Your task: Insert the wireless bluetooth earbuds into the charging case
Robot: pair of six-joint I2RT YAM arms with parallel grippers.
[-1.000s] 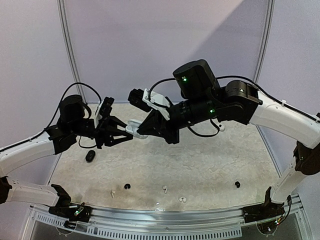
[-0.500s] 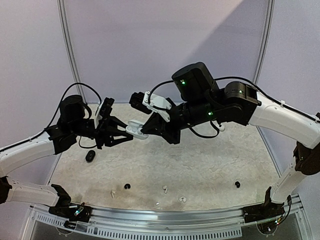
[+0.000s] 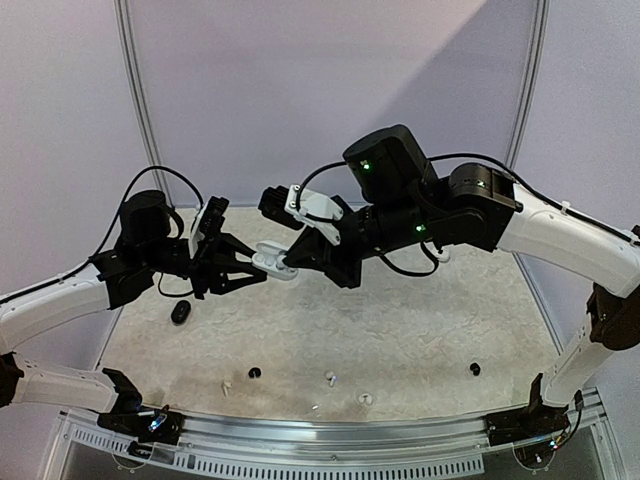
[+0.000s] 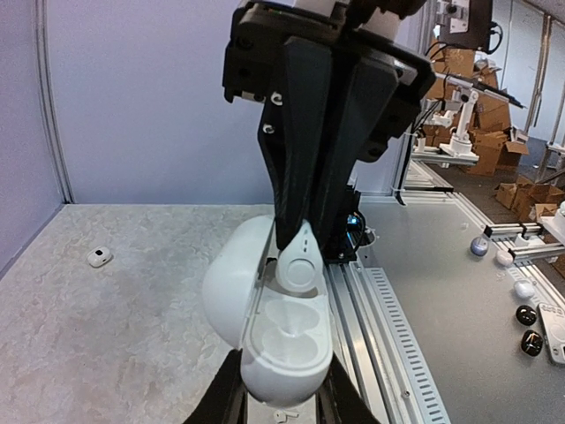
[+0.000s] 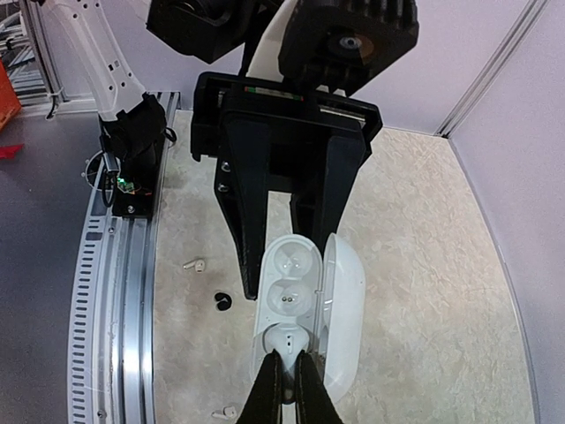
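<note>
Your left gripper (image 4: 282, 399) clamps the open charging case (image 4: 287, 349); right gripper (image 5: 284, 369) pinches a white earbud (image 4: 298, 265) at one well (other well empty).

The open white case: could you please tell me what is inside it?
One well is empty. At the other, the right gripper pinches a white earbud, which covers that well, so how deep it sits cannot be seen. The left gripper holds the case.
</note>
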